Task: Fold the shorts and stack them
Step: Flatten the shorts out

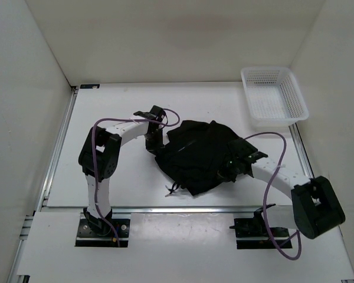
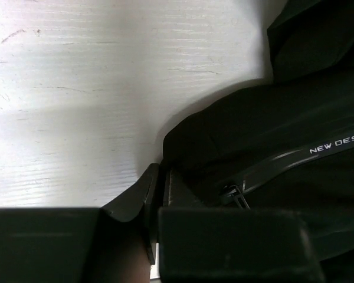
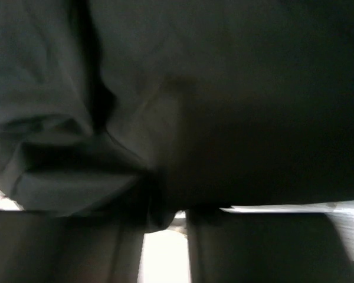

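Observation:
The black shorts (image 1: 197, 154) lie crumpled in a heap at the table's middle. My left gripper (image 1: 153, 139) is at their left edge. In the left wrist view its fingers (image 2: 133, 197) stand almost together, and the left gripper (image 2: 159, 174) is shut on the hem of the shorts (image 2: 271, 130). A grey band with pale lettering (image 2: 336, 143) crosses the cloth. My right gripper (image 1: 230, 168) is over the heap's right side. In the right wrist view the shorts (image 3: 224, 88) fill the frame, and the right gripper (image 3: 165, 215) is closing on a fold.
A white mesh basket (image 1: 274, 121) stands at the back right corner, apart from the shorts. White walls close the table at the back and sides. A loose drawstring end (image 1: 171, 190) sticks out at the heap's near left.

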Action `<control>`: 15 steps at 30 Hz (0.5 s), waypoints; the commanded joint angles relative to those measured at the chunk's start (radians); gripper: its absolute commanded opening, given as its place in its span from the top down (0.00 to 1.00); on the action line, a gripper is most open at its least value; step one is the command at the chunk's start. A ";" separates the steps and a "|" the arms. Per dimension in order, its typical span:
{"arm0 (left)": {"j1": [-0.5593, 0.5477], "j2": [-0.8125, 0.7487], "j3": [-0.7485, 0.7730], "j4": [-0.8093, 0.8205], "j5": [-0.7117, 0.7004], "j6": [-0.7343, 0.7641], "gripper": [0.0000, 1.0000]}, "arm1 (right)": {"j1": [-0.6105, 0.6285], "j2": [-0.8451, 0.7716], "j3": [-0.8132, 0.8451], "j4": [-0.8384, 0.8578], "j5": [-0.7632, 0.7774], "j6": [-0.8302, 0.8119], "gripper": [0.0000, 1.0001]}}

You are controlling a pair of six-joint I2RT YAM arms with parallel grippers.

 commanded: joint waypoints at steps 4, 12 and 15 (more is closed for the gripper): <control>0.007 -0.126 0.021 -0.024 -0.023 0.023 0.90 | 0.020 0.091 0.289 -0.080 0.165 -0.105 1.00; 0.047 -0.378 0.181 -0.225 -0.091 0.100 0.90 | 0.018 0.170 0.711 -0.198 0.275 -0.237 1.00; -0.037 -0.427 0.204 -0.255 -0.002 0.060 0.90 | -0.040 0.367 0.961 -0.235 0.275 -0.266 1.00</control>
